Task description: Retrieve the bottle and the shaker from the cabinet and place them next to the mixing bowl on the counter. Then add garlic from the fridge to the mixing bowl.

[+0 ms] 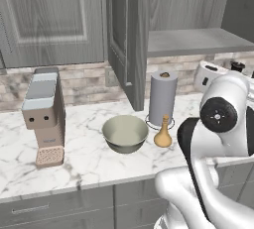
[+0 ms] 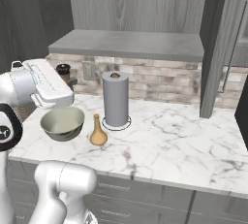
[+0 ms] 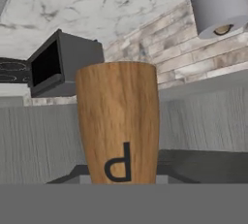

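The bottle [image 1: 162, 133] already stands at the bowl's [image 1: 125, 132] three o'clock. The gripper holds the wooden shaker [image 3: 118, 121] now, I judge. Next: lower it upright beside the bowl.

Shaker [image 3: 117, 121] top cut by bottom band; end effector fingertips hidden; paper towel roll [image 3: 215, 5] cropped.

marble counter [image 1: 89, 158], grey cabinets [image 1: 54, 20], brick backsplash [image 2: 160, 80]
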You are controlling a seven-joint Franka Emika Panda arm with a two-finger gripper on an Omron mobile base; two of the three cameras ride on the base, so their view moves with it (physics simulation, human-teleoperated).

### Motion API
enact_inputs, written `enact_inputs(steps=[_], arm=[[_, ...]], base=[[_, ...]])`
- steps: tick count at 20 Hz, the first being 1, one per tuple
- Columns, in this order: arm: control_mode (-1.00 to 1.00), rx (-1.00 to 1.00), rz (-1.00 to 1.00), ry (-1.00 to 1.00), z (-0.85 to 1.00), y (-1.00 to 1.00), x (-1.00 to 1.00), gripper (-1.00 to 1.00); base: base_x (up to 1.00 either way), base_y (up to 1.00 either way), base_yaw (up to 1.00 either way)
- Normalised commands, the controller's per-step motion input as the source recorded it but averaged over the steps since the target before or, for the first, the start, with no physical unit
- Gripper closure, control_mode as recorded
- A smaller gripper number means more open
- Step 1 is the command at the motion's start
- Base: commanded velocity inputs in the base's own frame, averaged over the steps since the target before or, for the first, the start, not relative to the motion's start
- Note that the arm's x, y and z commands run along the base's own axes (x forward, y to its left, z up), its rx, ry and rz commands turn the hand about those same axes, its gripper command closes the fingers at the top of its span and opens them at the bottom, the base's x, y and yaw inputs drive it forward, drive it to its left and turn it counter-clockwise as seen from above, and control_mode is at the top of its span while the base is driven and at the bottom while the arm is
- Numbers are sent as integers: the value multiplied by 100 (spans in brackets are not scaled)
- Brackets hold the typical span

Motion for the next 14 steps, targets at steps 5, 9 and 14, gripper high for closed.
enact_inputs(steps=[5,9,14], arm=[[-100,-4,-7,-23,-1,56,-31,100],[-100,-4,-9,-14,-21,54,-26,100],[-100,-4,-8,-11,-31,50,-17,100]], base=[[0,0,0],[0,0,0],[0,0,0]])
